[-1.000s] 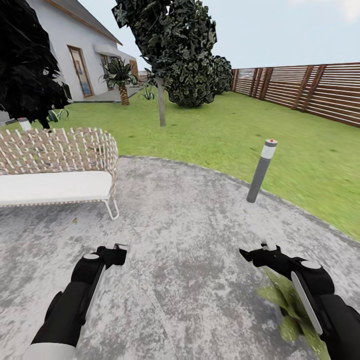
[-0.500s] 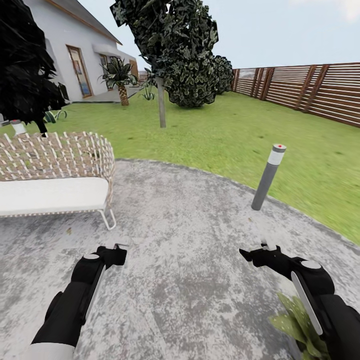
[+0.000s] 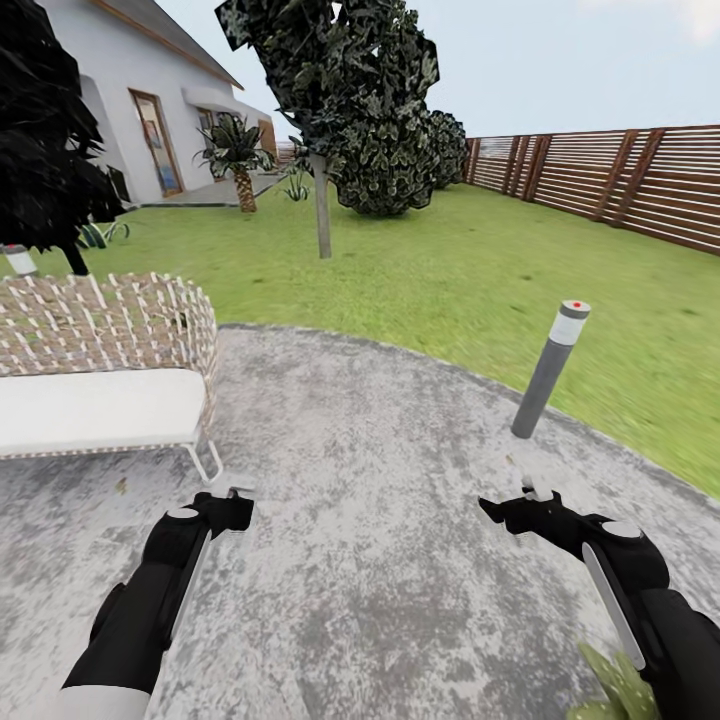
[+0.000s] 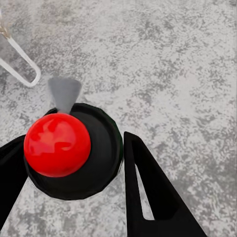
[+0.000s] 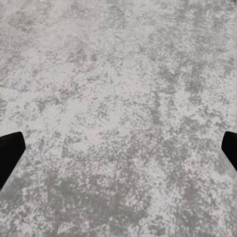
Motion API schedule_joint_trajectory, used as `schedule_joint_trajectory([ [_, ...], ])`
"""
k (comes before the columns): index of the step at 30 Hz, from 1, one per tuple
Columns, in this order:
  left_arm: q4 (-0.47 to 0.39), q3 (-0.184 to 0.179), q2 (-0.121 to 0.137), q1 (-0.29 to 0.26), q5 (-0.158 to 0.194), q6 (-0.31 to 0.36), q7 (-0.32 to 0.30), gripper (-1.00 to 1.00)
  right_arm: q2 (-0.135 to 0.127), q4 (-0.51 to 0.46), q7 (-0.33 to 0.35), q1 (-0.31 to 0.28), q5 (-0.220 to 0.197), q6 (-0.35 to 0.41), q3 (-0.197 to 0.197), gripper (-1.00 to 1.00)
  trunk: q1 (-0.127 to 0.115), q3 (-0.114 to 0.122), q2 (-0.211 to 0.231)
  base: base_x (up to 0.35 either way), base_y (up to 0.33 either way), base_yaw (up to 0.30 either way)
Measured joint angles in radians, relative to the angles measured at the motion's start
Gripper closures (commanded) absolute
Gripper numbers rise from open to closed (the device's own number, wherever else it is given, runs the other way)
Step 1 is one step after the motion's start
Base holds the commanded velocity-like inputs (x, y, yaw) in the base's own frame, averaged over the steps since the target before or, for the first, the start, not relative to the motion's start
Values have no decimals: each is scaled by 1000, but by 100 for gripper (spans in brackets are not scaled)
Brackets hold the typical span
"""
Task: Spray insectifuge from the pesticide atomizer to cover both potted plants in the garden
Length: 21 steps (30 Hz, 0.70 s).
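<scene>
The garden's lawn [image 3: 480,270] ran back to the slatted fence [image 3: 620,180], and the grey paved patio [image 3: 380,470] lay under both arms. A wicker sofa [image 3: 100,360] stood left, a bollard lamp [image 3: 548,368] right. One potted plant [image 3: 615,690] peeked beside the right arm. The left hand [image 4: 74,163] gripped the pesticide atomizer [image 4: 64,148]; the right hand [image 5: 118,153] was spread open.

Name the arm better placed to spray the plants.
Left: the left claw grips the dark, red-necked pesticide atomizer bottle; the right claw is open, holding nothing.
</scene>
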Motion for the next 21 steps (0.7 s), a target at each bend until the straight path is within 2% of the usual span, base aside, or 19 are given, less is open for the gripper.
schedule_joint_trajectory([
  [21,0,0,0,0,0,0,0,100,0,0,0,0,3,0,0,-100,0,0,0,345,0,0],
])
